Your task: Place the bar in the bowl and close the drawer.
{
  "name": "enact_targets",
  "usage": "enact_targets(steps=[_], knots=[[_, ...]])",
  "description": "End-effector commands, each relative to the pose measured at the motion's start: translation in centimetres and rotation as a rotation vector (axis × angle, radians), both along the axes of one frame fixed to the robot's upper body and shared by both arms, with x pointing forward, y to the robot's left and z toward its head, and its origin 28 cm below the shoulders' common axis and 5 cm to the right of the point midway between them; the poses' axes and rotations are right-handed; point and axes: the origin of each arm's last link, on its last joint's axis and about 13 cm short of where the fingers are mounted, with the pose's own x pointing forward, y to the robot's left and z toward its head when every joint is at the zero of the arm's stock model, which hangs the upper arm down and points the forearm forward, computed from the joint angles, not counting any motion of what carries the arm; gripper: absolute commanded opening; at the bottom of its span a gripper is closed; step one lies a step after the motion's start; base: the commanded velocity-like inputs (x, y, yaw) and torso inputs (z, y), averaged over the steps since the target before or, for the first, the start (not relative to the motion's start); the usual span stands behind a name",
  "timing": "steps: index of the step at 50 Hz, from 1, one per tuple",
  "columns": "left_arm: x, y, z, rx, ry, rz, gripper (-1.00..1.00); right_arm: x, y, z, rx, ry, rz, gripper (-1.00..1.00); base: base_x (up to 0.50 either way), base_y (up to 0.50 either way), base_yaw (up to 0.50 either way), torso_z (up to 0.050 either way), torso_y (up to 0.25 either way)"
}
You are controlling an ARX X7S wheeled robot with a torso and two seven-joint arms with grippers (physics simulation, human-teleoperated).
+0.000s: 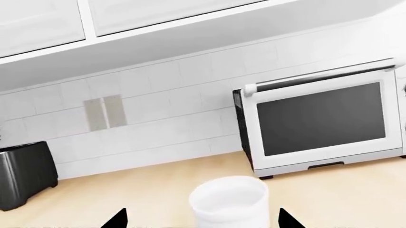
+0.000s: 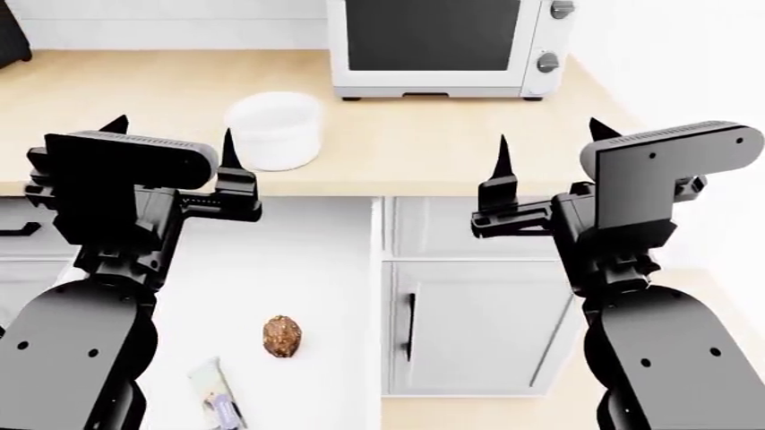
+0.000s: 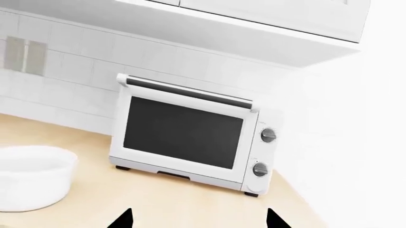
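Observation:
The white bowl [image 2: 275, 130] stands on the wooden counter, just beyond the open drawer [image 2: 322, 269]. The bar [image 2: 215, 396] lies flat on the drawer's white floor near its front, clear of my left arm. My left gripper [image 2: 171, 136] hovers open over the drawer's back left, fingers pointing at the bowl [image 1: 229, 202], which shows close ahead between the left gripper's [image 1: 201, 218] tips. My right gripper [image 2: 550, 139] hangs open and empty above the cabinet to the drawer's right. In the right wrist view the right gripper [image 3: 198, 218] faces bare counter, with the bowl [image 3: 32, 175] off to one side.
A white toaster oven [image 2: 442, 45] sits at the back of the counter, and a black toaster [image 1: 22, 173] stands at the far left. A brown lumpy ball [image 2: 282, 336] lies mid-drawer. A cabinet door with a black handle [image 2: 413, 327] is right of the drawer.

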Motion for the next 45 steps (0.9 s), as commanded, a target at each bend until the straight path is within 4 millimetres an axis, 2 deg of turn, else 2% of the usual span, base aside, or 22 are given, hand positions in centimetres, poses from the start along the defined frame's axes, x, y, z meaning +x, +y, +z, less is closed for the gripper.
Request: enact_targets(steps=[1,10,19,45], knots=[[-0.1,0.1,0.1,0.003,-0.003,0.0,1.0,0.2,0.0,0.1,0.0,-0.003,0.001,1.0,0.0,0.33,0.0,0.0,0.0],[0.1,0.2,1.0,0.008,-0.019,0.0,1.0,0.3,-0.1,1.1,-0.006,-0.015,-0.003,1.0,0.0,0.33,0.0,0.0,0.0],[0.1,0.3,1.1,0.008,-0.025,0.006,1.0,0.1,-0.2,1.8,-0.013,-0.025,-0.004,1.0,0.0,0.33,0.0,0.0,0.0],[0.0,0.4,0.6,0.009,-0.016,0.011,1.0,0.3,0.0,1.2,-0.004,-0.011,-0.001,1.0,0.0,0.32,0.0,0.0,0.0]])
